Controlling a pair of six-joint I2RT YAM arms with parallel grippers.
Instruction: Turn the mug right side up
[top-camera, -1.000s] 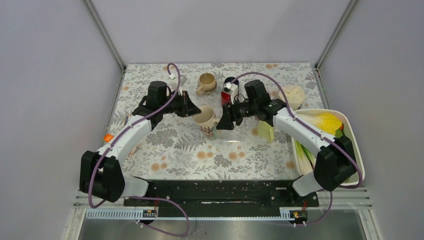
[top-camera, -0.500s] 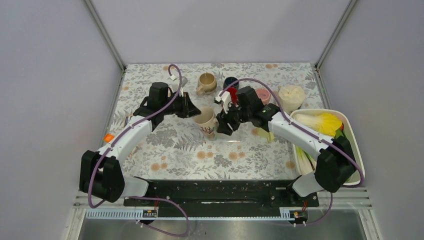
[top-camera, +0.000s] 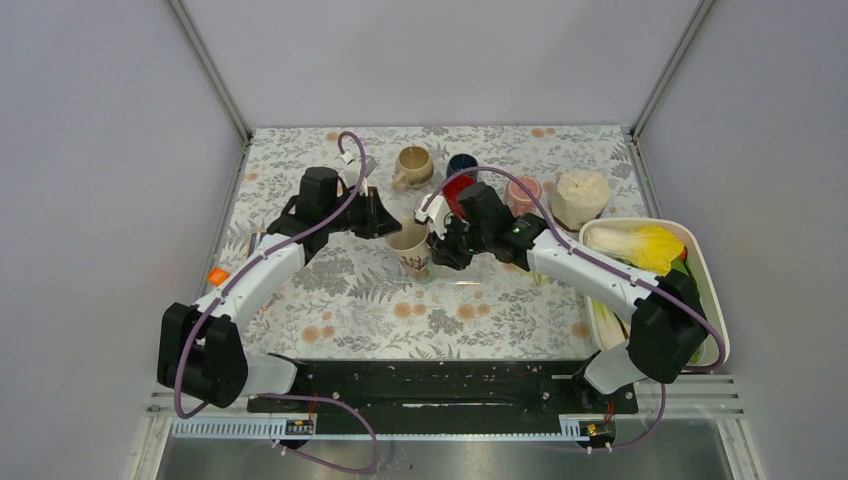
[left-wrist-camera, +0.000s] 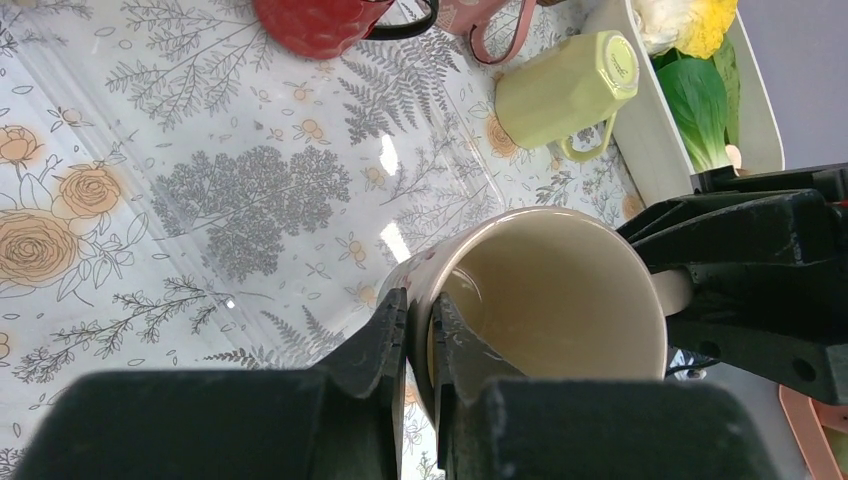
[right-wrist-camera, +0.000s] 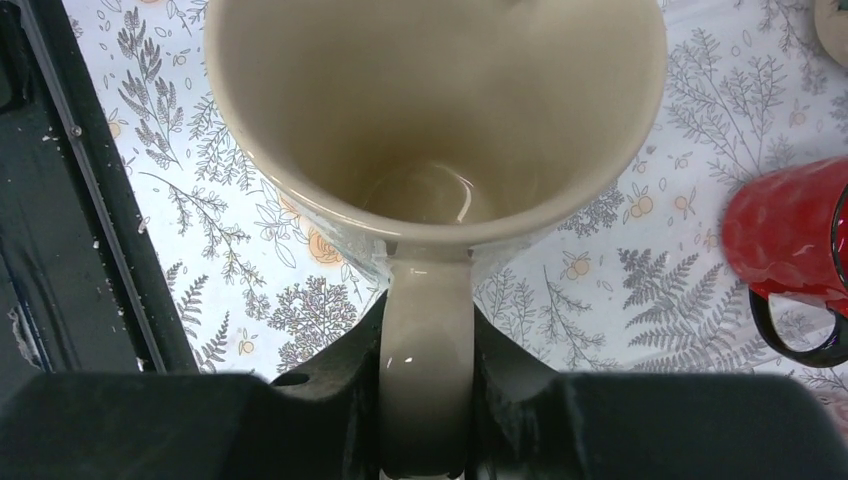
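Observation:
A cream mug (top-camera: 410, 246) with a flower pattern is held mouth up above the table's middle. My left gripper (top-camera: 393, 222) is shut on its rim, one finger inside and one outside the wall (left-wrist-camera: 420, 330). My right gripper (top-camera: 440, 246) is shut on the mug's handle (right-wrist-camera: 428, 380), one finger on each side of it. The mug's empty inside (right-wrist-camera: 435, 120) shows in the right wrist view and in the left wrist view (left-wrist-camera: 560, 300).
A tan mug (top-camera: 412, 166), a dark blue mug (top-camera: 462, 162), a red mug (top-camera: 457, 189), a pink mug (top-camera: 524, 192) and a peeled cream coconut stand behind. A green mug (left-wrist-camera: 565, 92) stands upside down. A white tray (top-camera: 706, 290) of vegetables is at right.
My right gripper has lowered and turned at the mug and closed on its handle. The left gripper stays on the rim. The mug has shifted slightly.

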